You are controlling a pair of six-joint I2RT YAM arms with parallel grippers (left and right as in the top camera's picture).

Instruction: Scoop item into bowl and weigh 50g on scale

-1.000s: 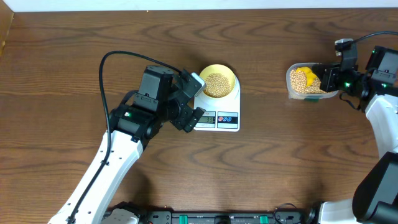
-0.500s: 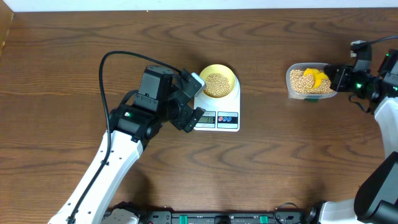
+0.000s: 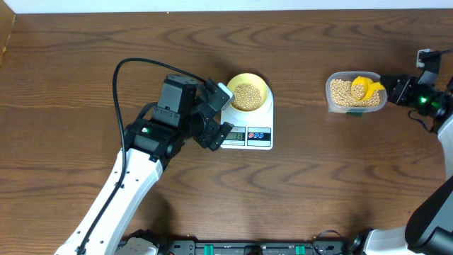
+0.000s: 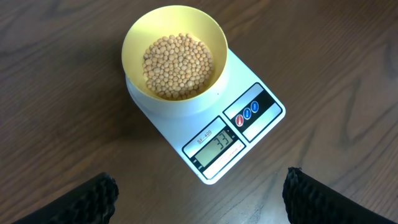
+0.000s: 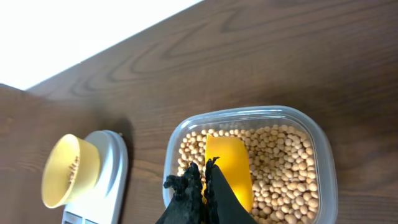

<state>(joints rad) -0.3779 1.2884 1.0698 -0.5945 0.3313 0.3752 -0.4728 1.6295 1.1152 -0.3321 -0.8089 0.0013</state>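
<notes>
The pale-yellow bowl stands on the white scale, holding a heap of tan beans; the display is lit. My left gripper hovers just left of the scale, open and empty, with its fingertips far apart. At the far right in the overhead view, my right gripper is shut on the handle of the yellow scoop. The scoop lies in the clear tub of beans. The right wrist view shows the scoop resting on the beans, with the shut fingers at its near end.
The dark wood table carries only the scale and the tub. The left arm reaches in from the bottom left. The table's far edge meets a white strip. The tub sits about a hand's width right of the scale.
My right gripper has drawn back to the right, pulling the scoop from the tub's middle toward its right side. The left arm, bowl and scale have not moved.
</notes>
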